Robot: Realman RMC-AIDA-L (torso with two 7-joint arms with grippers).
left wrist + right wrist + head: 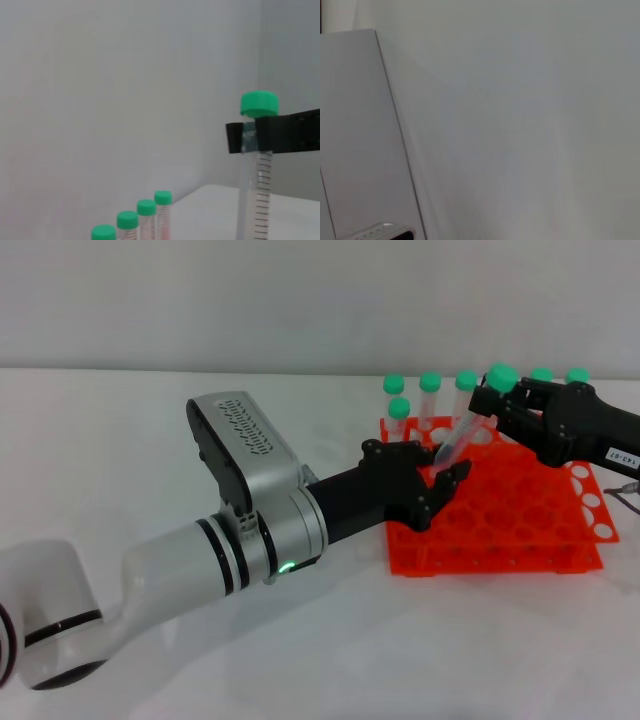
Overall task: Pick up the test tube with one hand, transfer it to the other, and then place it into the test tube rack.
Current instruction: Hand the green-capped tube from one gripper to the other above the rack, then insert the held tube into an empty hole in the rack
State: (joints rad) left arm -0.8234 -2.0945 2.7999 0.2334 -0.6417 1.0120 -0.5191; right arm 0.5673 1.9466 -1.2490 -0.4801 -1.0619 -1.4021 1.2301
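Note:
The test tube (462, 435), clear with a green cap, hangs tilted above the orange test tube rack (520, 525). My right gripper (487, 408), black with a white label, is shut on it just below the cap. The left wrist view shows the tube (257, 170) with the right gripper's fingers (292, 132) clamped across it. My left gripper (435, 478), on the white-silver arm with the green ring light, reaches in from the left. Its fingers stand spread on either side of the tube's pointed lower end. The right wrist view shows mostly a blank wall.
Several other green-capped tubes (430, 383) stand upright in the rack's far rows and also show in the left wrist view (146, 207). The rack's near rows are open holes. The white table (300, 660) extends to the left and front.

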